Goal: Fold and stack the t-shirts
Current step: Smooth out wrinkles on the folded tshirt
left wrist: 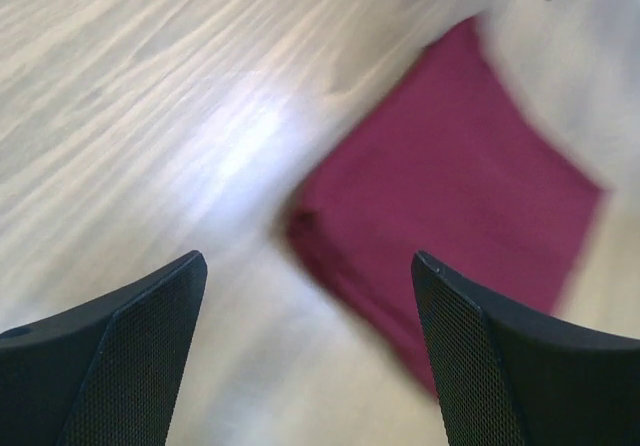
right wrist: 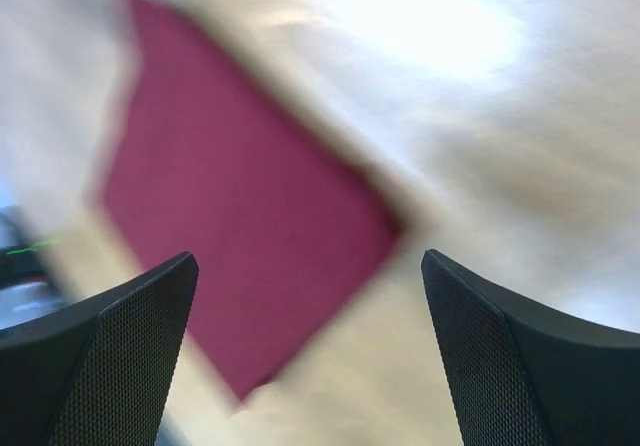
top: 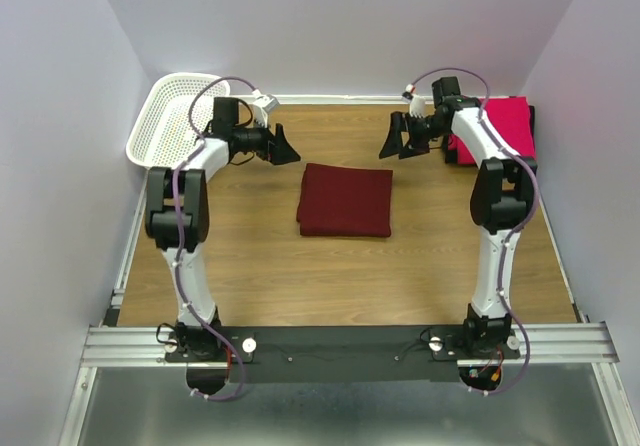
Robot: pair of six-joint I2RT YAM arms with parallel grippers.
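A dark maroon t-shirt (top: 345,200) lies folded into a flat rectangle in the middle of the wooden table. It also shows, blurred, in the left wrist view (left wrist: 460,166) and in the right wrist view (right wrist: 240,226). A bright pink-red t-shirt (top: 505,126) lies folded at the far right, with a black one (top: 531,119) showing at its right edge. My left gripper (top: 286,153) is open and empty, in the air up and to the left of the maroon shirt. My right gripper (top: 396,136) is open and empty, in the air up and to the right of it.
A white plastic mesh basket (top: 170,116) stands at the far left corner, behind the left arm. Pale walls close in the table on the left, back and right. A metal rail (top: 340,344) with the arm bases runs along the near edge.
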